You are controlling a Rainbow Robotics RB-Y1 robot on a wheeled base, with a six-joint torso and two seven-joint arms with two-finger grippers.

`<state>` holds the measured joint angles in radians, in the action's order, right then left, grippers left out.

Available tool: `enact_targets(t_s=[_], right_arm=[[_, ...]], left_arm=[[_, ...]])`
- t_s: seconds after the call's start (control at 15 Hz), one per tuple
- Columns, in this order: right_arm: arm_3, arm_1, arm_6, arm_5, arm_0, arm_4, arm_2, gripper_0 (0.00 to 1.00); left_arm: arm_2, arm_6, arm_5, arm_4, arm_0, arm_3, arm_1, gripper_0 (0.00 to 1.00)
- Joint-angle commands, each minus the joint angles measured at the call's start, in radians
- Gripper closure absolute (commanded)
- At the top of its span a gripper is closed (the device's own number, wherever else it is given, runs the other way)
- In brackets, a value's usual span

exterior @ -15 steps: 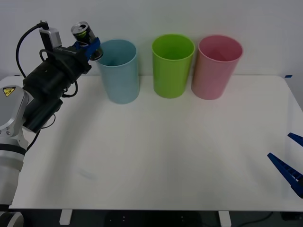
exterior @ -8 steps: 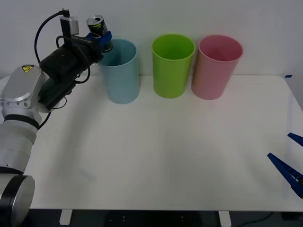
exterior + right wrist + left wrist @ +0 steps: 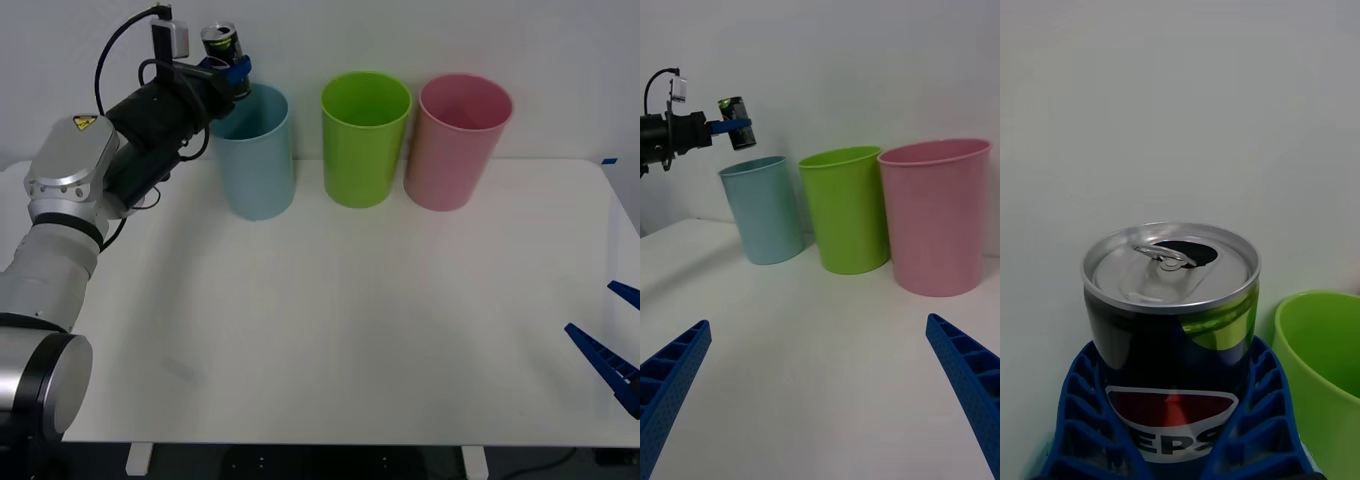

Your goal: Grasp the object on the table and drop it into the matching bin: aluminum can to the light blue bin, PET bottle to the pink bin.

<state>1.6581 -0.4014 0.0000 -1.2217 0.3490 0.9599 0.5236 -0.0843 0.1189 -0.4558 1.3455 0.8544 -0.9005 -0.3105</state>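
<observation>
My left gripper [image 3: 232, 72] is shut on the aluminum can [image 3: 222, 44], a small dark can with a silver pull-tab top [image 3: 1171, 262] and a green band. It holds the can in the air just above the left rim of the light blue bin [image 3: 252, 150]. From the right wrist view the can [image 3: 736, 132] hangs above and to one side of the light blue bin [image 3: 764, 210]. The pink bin [image 3: 459, 140] stands at the right end of the row. Well above the table's [image 3: 330, 320] front right corner, my right gripper [image 3: 618, 350] waits open and holds nothing.
A lime green bin [image 3: 364, 136] stands between the light blue and pink bins, all three in a row along the back of the white table by the wall. The left arm's black cable [image 3: 118, 50] loops above its wrist.
The left arm has carried the can to the right, from left of the light blue bin to just over its left rim. The right gripper has not moved.
</observation>
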Motion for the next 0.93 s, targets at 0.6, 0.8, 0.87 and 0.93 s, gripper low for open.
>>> enact_targets(t_s=[0.6,0.8,0.87,0.93], right_arm=[[0.0,0.0,0.0,0.0,0.0,0.0,0.0,0.0],[0.0,0.0,0.0,0.0,0.0,0.0,0.0,0.0],[0.0,0.0,0.0,0.0,0.0,0.0,0.0,0.0],[0.0,0.0,0.0,0.0,0.0,0.0,0.0,0.0]], left_arm=[[-0.002,-0.01,0.022,-0.005,0.0,0.0,0.014,0.0],[0.0,-0.01,0.022,-0.014,-0.001,0.0,0.014,0.0],[-0.002,-0.008,0.022,-0.017,-0.001,0.0,0.014,0.0],[0.0,-0.008,0.022,-0.022,-0.001,0.0,0.014,0.0]])
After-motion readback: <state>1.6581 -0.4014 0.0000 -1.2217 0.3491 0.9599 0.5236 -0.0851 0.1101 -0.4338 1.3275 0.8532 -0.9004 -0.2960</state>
